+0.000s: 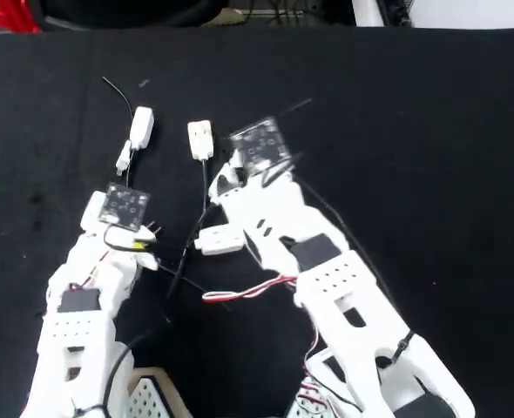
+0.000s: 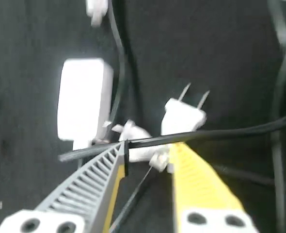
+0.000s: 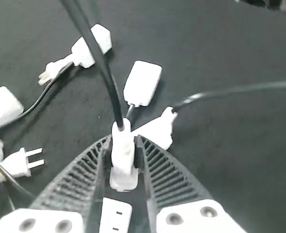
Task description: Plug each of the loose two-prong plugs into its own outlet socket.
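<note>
Right end effector [image 3: 122, 141] grips a corded plug [image 3: 121, 165] just beside the outlet socket [image 3: 115, 218]. Prongs should meet its slots squarely before pressing. Left end effector [image 2: 148, 147]: grip cannot be told.

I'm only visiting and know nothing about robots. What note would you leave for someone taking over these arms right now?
Right gripper: shut on a white plug, close to a socket, not in it.
Left gripper: beside a bare-pronged plug, a black cable across it; grip unclear.
Other sockets lie farther out.
Done: no plug clearly seated.
Left: push the held plug in, then the bare-pronged one.
</note>
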Action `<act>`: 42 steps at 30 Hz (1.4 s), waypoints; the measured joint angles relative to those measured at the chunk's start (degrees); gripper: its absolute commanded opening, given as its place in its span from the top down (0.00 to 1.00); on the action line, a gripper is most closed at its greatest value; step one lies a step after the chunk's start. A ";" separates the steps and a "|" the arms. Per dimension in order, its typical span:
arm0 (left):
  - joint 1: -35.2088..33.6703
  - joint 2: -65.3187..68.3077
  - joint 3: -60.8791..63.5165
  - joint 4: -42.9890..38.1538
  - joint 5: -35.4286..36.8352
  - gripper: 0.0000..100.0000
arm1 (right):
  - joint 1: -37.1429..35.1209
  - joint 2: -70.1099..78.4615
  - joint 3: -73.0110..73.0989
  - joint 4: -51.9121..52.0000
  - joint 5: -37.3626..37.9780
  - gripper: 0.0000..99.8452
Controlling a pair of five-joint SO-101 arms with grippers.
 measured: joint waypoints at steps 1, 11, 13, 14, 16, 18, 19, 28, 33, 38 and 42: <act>1.85 -2.37 0.44 0.00 0.00 0.91 | 0.09 -0.18 0.70 -0.35 -1.14 0.99; 16.79 -36.22 6.77 1.85 0.35 0.92 | 3.16 -6.86 4.48 -0.62 -9.76 0.99; 16.53 -38.86 7.12 3.87 0.35 0.92 | 3.16 -10.73 6.68 -0.62 -10.11 0.99; 15.47 -38.59 7.12 4.75 0.35 0.91 | 3.25 -12.75 7.74 -0.62 -10.11 0.99; 11.60 -37.71 7.21 6.15 0.35 0.88 | 3.43 -16.62 9.05 -0.62 -10.11 0.99; 6.42 -37.63 7.12 7.74 0.35 0.81 | 3.43 -20.31 10.29 -0.62 -10.11 0.99; 3.87 -37.63 7.12 8.79 0.35 0.78 | 3.43 -21.45 10.73 -0.62 -10.11 0.99; 7.03 -37.63 1.32 17.58 8.00 0.75 | -0.26 -24.09 11.34 -0.62 -11.16 0.99; 14.51 -37.63 -1.76 17.58 16.26 0.71 | -1.85 -24.09 10.46 -0.62 -20.57 0.99; 17.58 -37.63 -1.76 17.58 22.07 0.71 | -7.47 -24.53 10.37 -0.79 -24.53 0.99; 17.76 -37.63 -1.76 17.58 24.09 0.71 | -12.57 -29.36 12.31 -0.79 -23.74 0.99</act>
